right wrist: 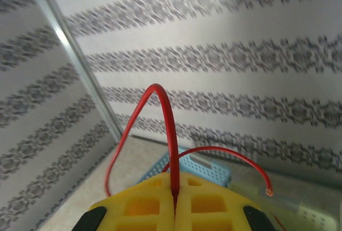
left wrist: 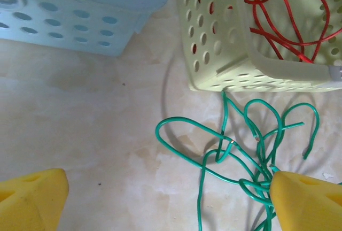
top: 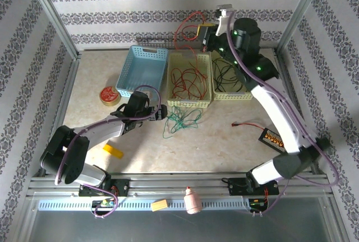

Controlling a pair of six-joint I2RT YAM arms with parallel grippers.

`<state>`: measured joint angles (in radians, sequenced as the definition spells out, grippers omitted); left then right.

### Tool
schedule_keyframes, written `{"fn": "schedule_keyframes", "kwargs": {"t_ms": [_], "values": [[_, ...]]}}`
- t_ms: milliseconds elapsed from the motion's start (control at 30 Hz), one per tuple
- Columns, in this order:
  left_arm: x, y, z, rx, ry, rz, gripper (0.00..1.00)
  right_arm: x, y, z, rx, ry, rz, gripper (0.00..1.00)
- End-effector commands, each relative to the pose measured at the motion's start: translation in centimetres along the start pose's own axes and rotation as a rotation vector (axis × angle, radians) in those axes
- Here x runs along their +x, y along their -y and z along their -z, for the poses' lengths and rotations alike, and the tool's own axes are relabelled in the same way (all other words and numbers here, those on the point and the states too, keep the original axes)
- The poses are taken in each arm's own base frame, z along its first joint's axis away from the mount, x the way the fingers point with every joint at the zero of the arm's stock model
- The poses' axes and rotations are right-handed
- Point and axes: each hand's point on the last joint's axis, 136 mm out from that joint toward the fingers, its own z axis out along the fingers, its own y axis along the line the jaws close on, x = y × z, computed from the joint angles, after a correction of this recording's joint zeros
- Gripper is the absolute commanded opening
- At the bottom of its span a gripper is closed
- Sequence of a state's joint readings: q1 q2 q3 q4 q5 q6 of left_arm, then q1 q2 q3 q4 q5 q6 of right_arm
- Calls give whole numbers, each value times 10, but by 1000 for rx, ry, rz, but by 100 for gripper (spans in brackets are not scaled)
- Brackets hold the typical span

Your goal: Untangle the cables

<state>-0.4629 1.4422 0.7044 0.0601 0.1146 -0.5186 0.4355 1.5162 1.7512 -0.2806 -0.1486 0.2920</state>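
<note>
- Presently we judge the sort approx. two-thirds done: red cables (top: 188,82) lie in the middle basket (top: 190,103), black cables (top: 227,71) in the right-hand basket (top: 233,95).
- Outstanding: green cables (top: 180,120) lie loose on the table (top: 224,147), just in front of the middle basket; blue basket (top: 147,71) beside it is presumably theirs.
- Arms: right gripper (right wrist: 175,204) is clenched on one red strand (right wrist: 171,135), held high above the baskets, not yet set down; left gripper (left wrist: 168,201) hangs over the green cables, jaws wide apart, grasping nothing.
- Materials: we note wires thin, glossy, springy, w/ cut bare ends; green ones cross in several loops. Baskets are rigid perforated plastic; table is smooth, marbled beige.
</note>
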Motion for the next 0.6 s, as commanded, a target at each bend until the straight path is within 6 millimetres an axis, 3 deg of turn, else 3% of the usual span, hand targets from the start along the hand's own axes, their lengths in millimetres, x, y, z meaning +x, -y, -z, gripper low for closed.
{"fn": "schedule_keyframes", "kwargs": {"t_ms": [0,133,333,367,433,500,567], "values": [[-6,-14,10,-77,46,28,98,34,26,-30,39,-89,-103,0],[-4,-32,15,-162,69,60,98,92,66,-68,130,-216,-153,0],[4,-31,14,-145,42,33,98,177,109,-106,224,-374,-245,4],[4,-30,14,-142,40,27,98,186,112,-110,228,-386,-261,7],[3,-30,16,-146,42,7,98,204,117,-117,239,-415,-310,28],[0,-29,18,-148,44,-17,98,213,118,-119,245,-428,-341,43],[-3,-23,20,-123,40,-46,98,214,120,-114,263,-417,-348,49]]}}
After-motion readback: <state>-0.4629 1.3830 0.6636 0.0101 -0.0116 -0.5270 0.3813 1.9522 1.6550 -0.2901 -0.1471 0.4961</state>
